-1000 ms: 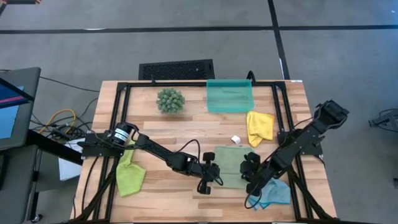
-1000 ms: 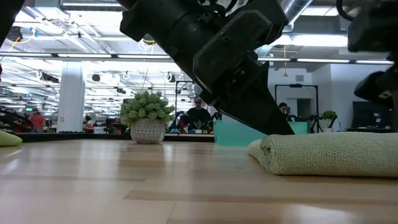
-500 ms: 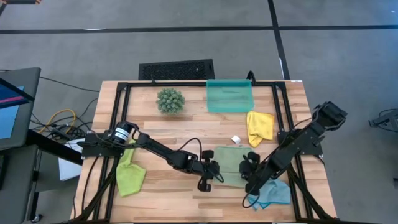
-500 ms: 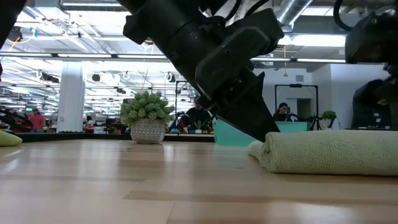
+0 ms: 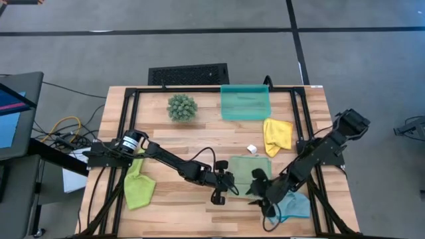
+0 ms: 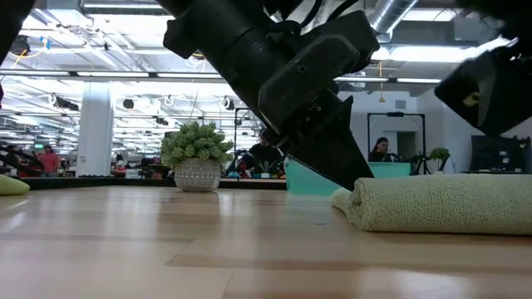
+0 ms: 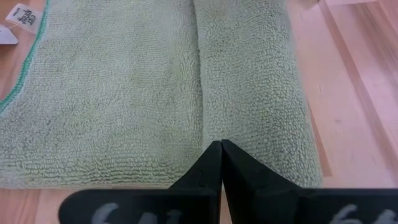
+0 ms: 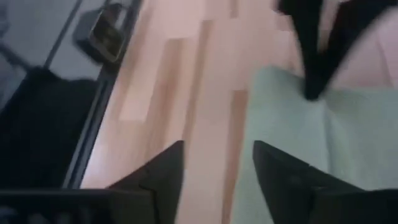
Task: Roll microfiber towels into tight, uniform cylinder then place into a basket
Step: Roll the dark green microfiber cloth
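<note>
Since a second ago the right hand (image 5: pixel 256 189) has let go, spread its fingers apart and slid toward nine o'clock over the sage green towel (image 5: pixel 244 174), likely to take a new hold. Left hand (image 5: pixel 228 188), fingers pressed together, pins the half-rolled edge so it cannot unroll. Basket (image 5: pixel 246 103) waits at twelve o'clock on the bench (image 5: pixel 199 136).

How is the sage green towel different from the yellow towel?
The sage green towel lies mostly flat with one edge rolled up, between both arms; the yellow towel sits crumpled, alone, nearer the basket. The shut left pincer presses on the sage one; nothing touches the yellow. Both lie on the table.
</note>
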Controlling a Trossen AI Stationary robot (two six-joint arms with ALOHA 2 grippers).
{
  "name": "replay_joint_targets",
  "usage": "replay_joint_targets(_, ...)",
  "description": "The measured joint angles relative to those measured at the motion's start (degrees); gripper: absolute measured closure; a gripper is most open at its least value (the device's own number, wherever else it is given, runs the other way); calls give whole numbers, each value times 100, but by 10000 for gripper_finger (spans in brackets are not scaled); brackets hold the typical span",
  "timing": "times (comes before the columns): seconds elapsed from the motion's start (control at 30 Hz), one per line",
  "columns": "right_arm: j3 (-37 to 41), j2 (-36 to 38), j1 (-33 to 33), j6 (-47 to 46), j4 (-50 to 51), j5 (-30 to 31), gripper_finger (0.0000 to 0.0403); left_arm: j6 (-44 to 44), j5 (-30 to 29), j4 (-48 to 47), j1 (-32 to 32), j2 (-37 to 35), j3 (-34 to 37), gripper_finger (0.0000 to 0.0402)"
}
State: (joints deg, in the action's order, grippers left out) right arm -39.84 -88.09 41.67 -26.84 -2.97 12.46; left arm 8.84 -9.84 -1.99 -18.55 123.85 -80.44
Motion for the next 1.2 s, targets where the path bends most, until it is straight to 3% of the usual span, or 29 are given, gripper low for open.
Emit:
replay_joint_targets(0.17,-361,-517,277,487,481,917,158,0,0,-4,0,0,0,400)
replay_joint_targets(0.4,-1157,-1250,564,309,1957,1529,198,0,0,-4,0,0,0,400)
replay_joint_targets(0.63,-1836,-1856,584,287,2878,1530,283,-11,-10,8,-7,0,-9,400)
replay_joint_targets(0.87,-1978,-1793,509,183,3148,1408,386,-520,-549,-18,-214,-110,-292,400)
replay_joint_targets(1.03,-1978,-1571,557,180,2949,1258,375,-741,-479,208,-220,-70,-313,400)
replay_joint_targets(1.2,-1978,-1460,558,199,2775,928,363,-974,552,452,-125,308,-303,400)
